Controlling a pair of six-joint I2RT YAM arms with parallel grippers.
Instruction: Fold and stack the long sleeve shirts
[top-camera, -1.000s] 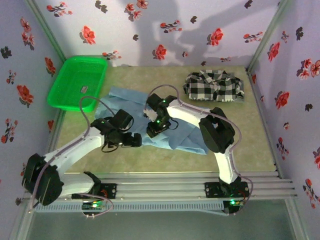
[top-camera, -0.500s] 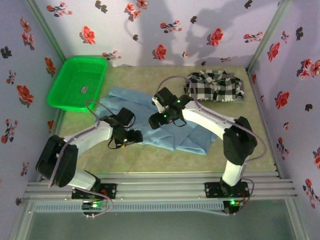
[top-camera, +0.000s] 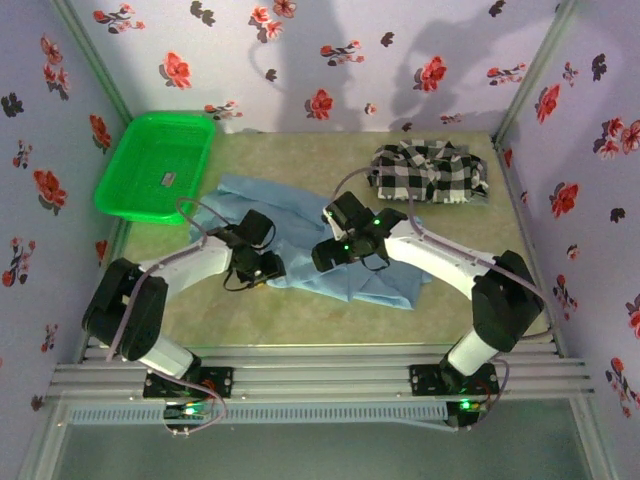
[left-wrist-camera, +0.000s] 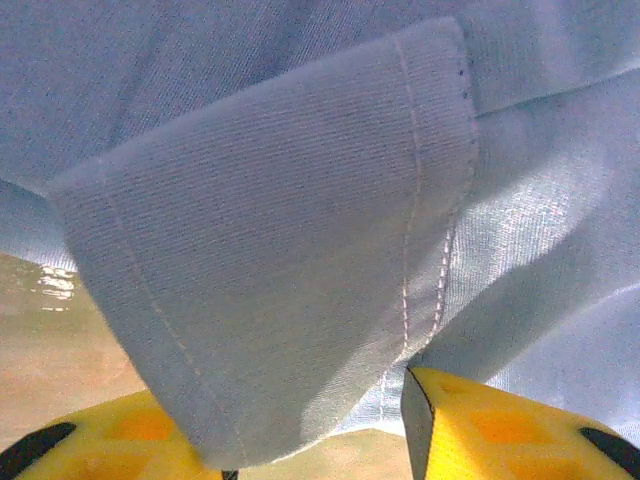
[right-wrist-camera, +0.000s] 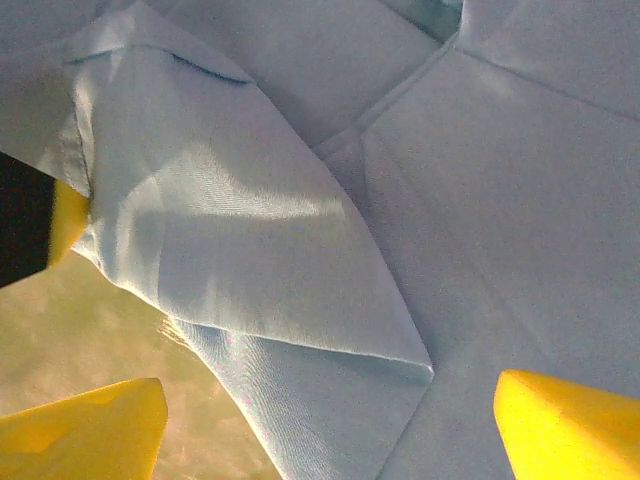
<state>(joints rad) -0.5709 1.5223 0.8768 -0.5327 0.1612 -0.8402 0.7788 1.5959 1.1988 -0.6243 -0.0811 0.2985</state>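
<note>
Left claw (left-wrist-camera: 315, 425): straddles a stitched cuff (left-wrist-camera: 280, 250) of the light blue shirt (top-camera: 292, 214), yellow fingers (left-wrist-camera: 500, 430) set partly apart, cannot tell whether pinching it or merely around it. Right claw (right-wrist-camera: 330, 400): gapes wide over a folded flap (right-wrist-camera: 250, 250) of the same cloth, grips nothing, and has risen rightward off the cloth within the last second, alongside a creep inward by the left. Suggests a hunt for edges on the shirt spread mid-table, no fold made yet; leaves the checked shirt (top-camera: 428, 172) bunched at the far right, well apart, with stacking far off.
</note>
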